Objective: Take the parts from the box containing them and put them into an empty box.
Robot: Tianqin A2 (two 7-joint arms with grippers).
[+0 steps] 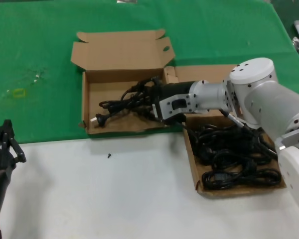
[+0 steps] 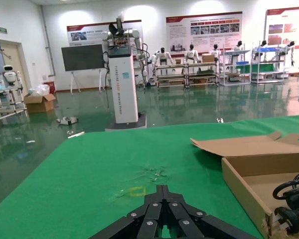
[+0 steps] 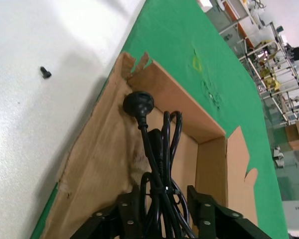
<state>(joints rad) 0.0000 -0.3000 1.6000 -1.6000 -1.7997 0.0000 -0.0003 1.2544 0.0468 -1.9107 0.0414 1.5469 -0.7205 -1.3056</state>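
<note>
The right pincer (image 1: 152, 107) reaches into the notched-flap box (image 1: 88, 99), letting go of a coiled power cord (image 3: 157, 164) so its plug lands inside. Remaining cords (image 1: 234, 154) lie in the box beside it (image 1: 193, 164). The left pincer (image 1: 2, 144) idles well away, fingers together.

A black coiled cord (image 1: 127, 102) is lying inside the left carton (image 1: 94, 127), plug at its front-left corner. More cords (image 1: 234, 159) are filling the right carton (image 1: 193, 164).
</note>
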